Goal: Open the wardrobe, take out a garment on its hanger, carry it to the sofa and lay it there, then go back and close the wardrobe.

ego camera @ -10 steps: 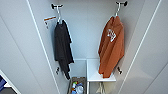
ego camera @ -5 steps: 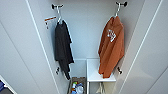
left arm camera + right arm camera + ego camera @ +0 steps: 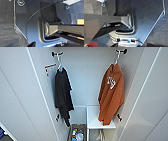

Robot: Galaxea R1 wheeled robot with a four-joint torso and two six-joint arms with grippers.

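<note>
The wardrobe (image 3: pixel 85 77) stands open in the head view, with its white doors swung out at left (image 3: pixel 22 97) and right (image 3: pixel 150 102). The garment (image 3: pixel 111 94), a burnt-orange sweatshirt with white lettering, hangs at the right of the white interior. Its thin white hanger (image 3: pixel 117 58) is hooked over a black peg at the top. The sweatshirt's hem hangs down in front of a white shelf (image 3: pixel 96 119). Both wrist views look past the robot's own dark plate at dark carpet.
A black T-shirt (image 3: pixel 63 97) on its own white hanger (image 3: pixel 59 63) hangs at the left of the interior. A small basket (image 3: pixel 77 134) of mixed items sits on the wardrobe floor beside the white shelf.
</note>
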